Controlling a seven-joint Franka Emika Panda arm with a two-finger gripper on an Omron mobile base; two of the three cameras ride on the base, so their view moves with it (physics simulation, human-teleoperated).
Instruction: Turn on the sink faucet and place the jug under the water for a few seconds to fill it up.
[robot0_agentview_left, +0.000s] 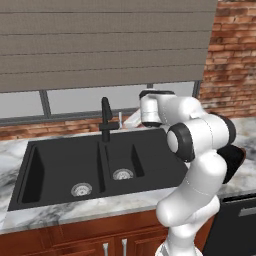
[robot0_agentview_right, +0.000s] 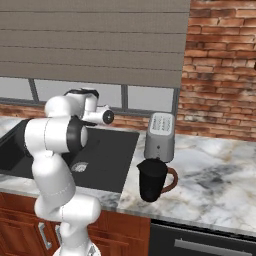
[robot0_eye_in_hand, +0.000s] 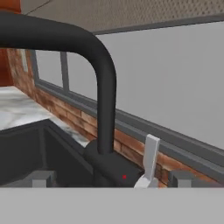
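Faucet (robot0_eye_in_hand: 105, 100) stands upright at the back rim of the sink (robot0_agentview_left: 60, 165), its spout bent over toward the basins, its pale lever (robot0_eye_in_hand: 151, 159) upright beside the base. Gripper (robot0_eye_in_hand: 111, 179) hovers just before it, jaws wide, holding nothing. Jug (robot0_agentview_right: 152, 180) sits upright on the counter right of the sink, in front of the toaster (robot0_agentview_right: 161, 136). No writing legible.

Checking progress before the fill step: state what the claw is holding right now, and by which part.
Nothing is held. The claw is open at the sink faucet, its fingertips either side of the pale lever. The jug stands on the counter by the toaster.
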